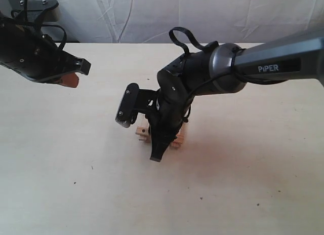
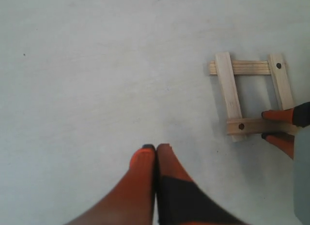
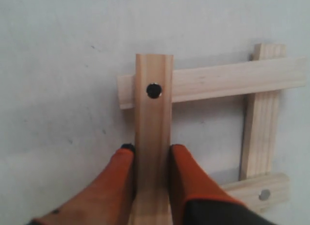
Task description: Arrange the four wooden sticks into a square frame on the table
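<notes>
The four wooden sticks form a small square frame [image 2: 252, 96] on the table [image 1: 61, 159], with their ends jutting past the corners. My right gripper [image 3: 150, 148] is shut on one wide stick [image 3: 153, 118], its orange fingers pressed to both long edges. That stick has a dark hole near its end and crosses over another stick [image 3: 227, 79]. A narrow stick [image 3: 260, 137] and a second holed stick [image 3: 254, 191] close the square. In the exterior view the right gripper [image 1: 156, 153] covers most of the frame [image 1: 174, 142]. My left gripper [image 2: 156, 148] is shut and empty, well off to the frame's side.
The left arm [image 1: 35, 52] hangs over the table's far left corner. The right arm [image 1: 228, 68] reaches in from the right across the middle. A white draped cloth [image 1: 177, 12] hangs behind the table's far edge. Bare tabletop surrounds the frame.
</notes>
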You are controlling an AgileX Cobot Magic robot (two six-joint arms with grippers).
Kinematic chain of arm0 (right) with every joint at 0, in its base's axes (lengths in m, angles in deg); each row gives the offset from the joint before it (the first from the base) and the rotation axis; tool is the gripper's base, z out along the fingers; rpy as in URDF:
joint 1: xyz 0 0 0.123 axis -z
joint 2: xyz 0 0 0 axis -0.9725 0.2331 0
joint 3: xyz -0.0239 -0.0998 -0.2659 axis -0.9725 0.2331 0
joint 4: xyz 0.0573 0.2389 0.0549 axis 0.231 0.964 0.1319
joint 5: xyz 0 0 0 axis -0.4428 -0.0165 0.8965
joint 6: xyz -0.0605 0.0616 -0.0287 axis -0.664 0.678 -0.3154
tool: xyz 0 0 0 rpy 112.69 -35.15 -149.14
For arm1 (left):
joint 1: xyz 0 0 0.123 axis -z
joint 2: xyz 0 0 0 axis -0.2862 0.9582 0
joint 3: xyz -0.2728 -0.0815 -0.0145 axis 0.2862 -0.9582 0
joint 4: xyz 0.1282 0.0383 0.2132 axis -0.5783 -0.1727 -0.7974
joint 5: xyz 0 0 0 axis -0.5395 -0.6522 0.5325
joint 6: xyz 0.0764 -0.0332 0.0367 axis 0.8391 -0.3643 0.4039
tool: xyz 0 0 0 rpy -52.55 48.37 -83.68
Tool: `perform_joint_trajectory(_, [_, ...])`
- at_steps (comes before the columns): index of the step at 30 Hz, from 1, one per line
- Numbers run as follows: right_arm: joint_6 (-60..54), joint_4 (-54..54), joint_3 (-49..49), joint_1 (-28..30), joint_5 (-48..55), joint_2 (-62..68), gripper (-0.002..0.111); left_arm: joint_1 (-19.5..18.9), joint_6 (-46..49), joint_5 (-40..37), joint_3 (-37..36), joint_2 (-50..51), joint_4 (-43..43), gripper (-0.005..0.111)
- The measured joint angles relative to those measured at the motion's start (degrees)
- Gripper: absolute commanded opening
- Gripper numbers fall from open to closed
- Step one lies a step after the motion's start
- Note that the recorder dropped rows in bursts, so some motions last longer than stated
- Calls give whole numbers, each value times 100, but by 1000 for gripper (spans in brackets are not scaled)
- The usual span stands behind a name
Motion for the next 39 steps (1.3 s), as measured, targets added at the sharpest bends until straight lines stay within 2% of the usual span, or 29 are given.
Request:
perform_joint_trajectory(11, [-12,86,0,0,-11,75,1,0,0,0,0,0,0,0])
perform_joint_trajectory(14, [-12,86,0,0,-11,75,20,0,0,0,0,0,0,0])
perform_joint_trajectory(15, [-12,86,0,0,-11,75,34,0,0,0,0,0,0,0])
perform_joint_trajectory(18, [-12,86,0,0,-11,75,56,0,0,0,0,0,0,0])
perform_joint_trajectory(20, [5,86,0,0,-11,41,59,0,0,0,0,0,0,0])
perform_joint_trajectory(23, [298,97,0,0,-11,-136,55,0,34,13,0,0,0,0])
perform_joint_trajectory(25, [707,97,0,0,41,-336,47,0,48,24,0,0,0,0])
perform_joint_trajectory(30, [1741,97,0,0,449,-833,5,0,62,24,0,0,5,0])
perform_joint_trajectory(31, [1976,97,0,0,542,-928,-1,0,99,24,0,0,5,0])
perform_joint_trajectory(39, [3025,126,515,94,709,-1589,0,12,264,24,-166,0,-45,0])
